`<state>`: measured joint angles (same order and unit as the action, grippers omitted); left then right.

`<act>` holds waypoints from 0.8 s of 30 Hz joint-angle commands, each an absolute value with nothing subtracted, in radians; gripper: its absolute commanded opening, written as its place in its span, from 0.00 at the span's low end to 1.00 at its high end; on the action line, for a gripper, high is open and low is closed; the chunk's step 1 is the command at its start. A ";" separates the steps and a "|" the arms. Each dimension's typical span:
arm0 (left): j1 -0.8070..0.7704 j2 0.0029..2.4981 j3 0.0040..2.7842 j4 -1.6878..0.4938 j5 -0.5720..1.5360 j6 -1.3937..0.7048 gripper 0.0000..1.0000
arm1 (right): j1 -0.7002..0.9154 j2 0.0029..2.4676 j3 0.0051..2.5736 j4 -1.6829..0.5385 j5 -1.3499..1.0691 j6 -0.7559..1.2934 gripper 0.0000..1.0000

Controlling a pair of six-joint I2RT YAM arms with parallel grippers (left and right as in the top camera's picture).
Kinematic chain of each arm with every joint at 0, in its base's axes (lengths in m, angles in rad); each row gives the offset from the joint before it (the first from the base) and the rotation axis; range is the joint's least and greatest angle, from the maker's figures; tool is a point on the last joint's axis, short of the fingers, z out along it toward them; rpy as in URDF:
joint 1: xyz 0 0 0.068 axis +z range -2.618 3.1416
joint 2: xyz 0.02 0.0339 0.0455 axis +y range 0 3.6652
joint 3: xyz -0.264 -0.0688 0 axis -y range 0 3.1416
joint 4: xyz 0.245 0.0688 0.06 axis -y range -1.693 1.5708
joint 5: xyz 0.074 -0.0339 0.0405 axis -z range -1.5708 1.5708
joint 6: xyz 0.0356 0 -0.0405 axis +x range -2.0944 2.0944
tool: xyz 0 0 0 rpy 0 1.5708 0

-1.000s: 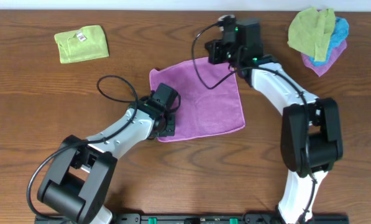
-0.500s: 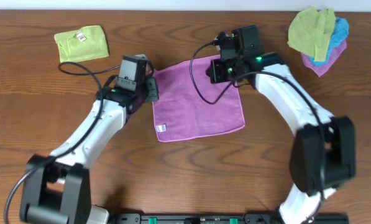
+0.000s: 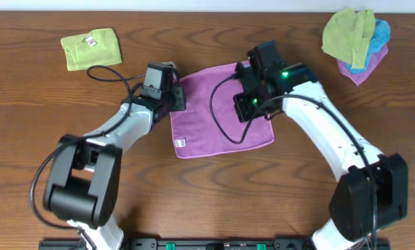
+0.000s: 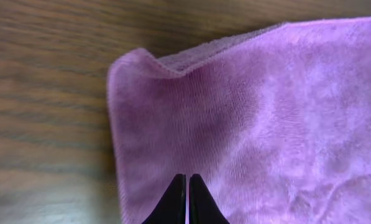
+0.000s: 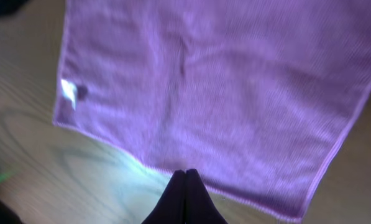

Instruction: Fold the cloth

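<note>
On the wooden table (image 3: 26, 104), centre: purple cloth (image 3: 193, 128) spread flat in a single layer, roughly square, not yet folded.
Left gripper (image 4: 186, 182): poised over the cloth's far-left corner, fingers pressed together, nothing seen between them.
Right gripper (image 5: 185, 177): above the cloth's right half, fingers likewise closed tip to tip, empty as far as visible.
Far-left corner (image 4: 141, 59): raised in a small curl, hem rolled up off the wood.
Handling: probably light and limp, microfibre by the look; no stiffness, so likely to sag and drape from any pinch; fuzzy pile, easy to grip, prone to dragging on the wood.
Where to hold: best judged at two corners of one edge, right at the hem; curled corner a ready lip.
Tag (image 3: 180, 143): small white label by the near-left corner, printing unreadable.
Hidden: part of the cloth's middle covered overhead by the right arm and a black cable (image 3: 213, 114); far-right corner under that arm; fingertip contact with the fabric not decidable.
Elsewhere: folded green cloth (image 3: 90, 48) far left, heap of coloured cloths (image 3: 353, 38) far right, both well apart.
</note>
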<state>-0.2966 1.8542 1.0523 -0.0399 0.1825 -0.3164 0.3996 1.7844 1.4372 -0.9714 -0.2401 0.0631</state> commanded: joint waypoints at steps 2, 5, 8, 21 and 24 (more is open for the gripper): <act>-0.295 1.902 1.065 0.002 0.203 -0.306 0.06 | 0.412 1.720 1.364 -0.968 -0.192 0.053 0.01; -0.295 1.921 1.072 0.041 0.203 -0.303 0.06 | 0.412 1.625 1.296 -0.941 -0.121 0.062 0.02; -0.295 1.956 1.115 0.041 0.203 -0.291 0.06 | 0.412 1.510 1.209 -0.911 -0.065 0.067 0.01; -0.295 2.042 1.250 0.012 0.168 -0.208 0.06 | 0.411 1.396 0.836 -0.595 -0.040 0.199 0.02; -0.295 2.044 1.250 0.014 0.136 -0.205 0.06 | 0.411 1.406 0.800 -0.522 -0.001 0.217 0.02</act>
<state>-0.2962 2.0293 1.2324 0.0174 0.1753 -0.2348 0.4061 1.3991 0.8230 -0.5423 -0.0425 0.1795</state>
